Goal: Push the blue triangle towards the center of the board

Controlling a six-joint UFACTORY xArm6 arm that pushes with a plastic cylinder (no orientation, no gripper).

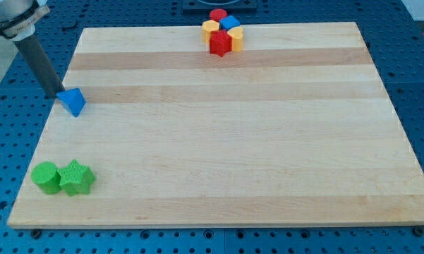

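The blue triangle (73, 101) lies near the left edge of the wooden board (226, 141), in the upper left part of the view. My tip (58, 94) is at the end of the dark rod that slants down from the view's top left. The tip is just left of the triangle, touching or nearly touching its left corner.
A green cylinder (46, 176) and a green star (76, 178) sit side by side at the board's lower left. At the top middle a cluster holds a red cylinder (217, 15), a blue block (230, 22), a red star (220, 42) and yellow blocks (210, 29).
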